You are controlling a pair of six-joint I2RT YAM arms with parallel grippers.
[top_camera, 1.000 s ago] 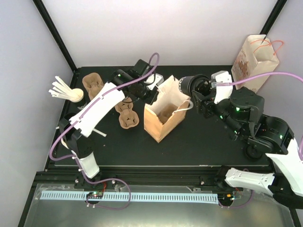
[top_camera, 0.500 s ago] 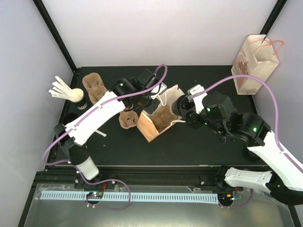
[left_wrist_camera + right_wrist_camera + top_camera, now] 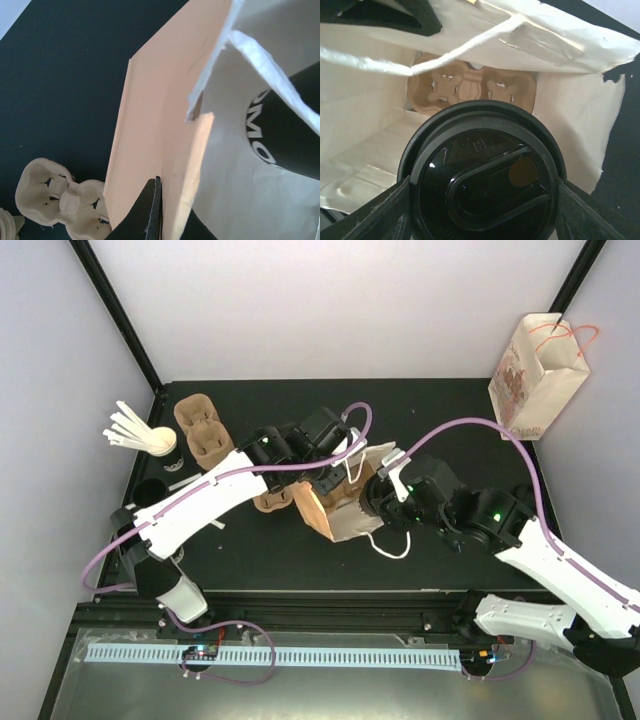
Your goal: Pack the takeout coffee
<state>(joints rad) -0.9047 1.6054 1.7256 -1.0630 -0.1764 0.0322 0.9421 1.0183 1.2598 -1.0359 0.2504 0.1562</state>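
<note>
Top external view, left to right: a bunch of white stirrers (image 3: 128, 428) stands at the left table edge. Beside it lie stacked pulp cup trays (image 3: 200, 428). Neither is touched.

Left gripper (image 3: 338, 462) is clamped tight on the upper wall edge of the brown bag (image 3: 335, 508). The left wrist view confirms this: the black fingers (image 3: 150, 212) pinch the paper edge with no gap. Judged purpose: hold the mouth spread and brace the bag against being pushed while it is loaded.

The bag sits mid-table, leaning, with its mouth turned toward the right arm. One white handle (image 3: 392, 545) trails on the table.

Right gripper (image 3: 375, 492) is at the bag mouth and grips the coffee cup (image 3: 422, 165) from both sides. In the right wrist view, the black lid (image 3: 485, 192) fills the space between the two fingers (image 3: 387, 215). The cup body is hidden under it. The cup hangs inside the bag opening, above a pulp tray (image 3: 470, 87) on the bag floor. It is not yet seated. Judged purpose: lower the cup into a tray pocket.

A printed paper bag (image 3: 535, 375) stands upright at the far right corner, well apart.

The table (image 3: 450, 420) is matte black. White panels and black corner posts (image 3: 110, 310) enclose the cell.
</note>
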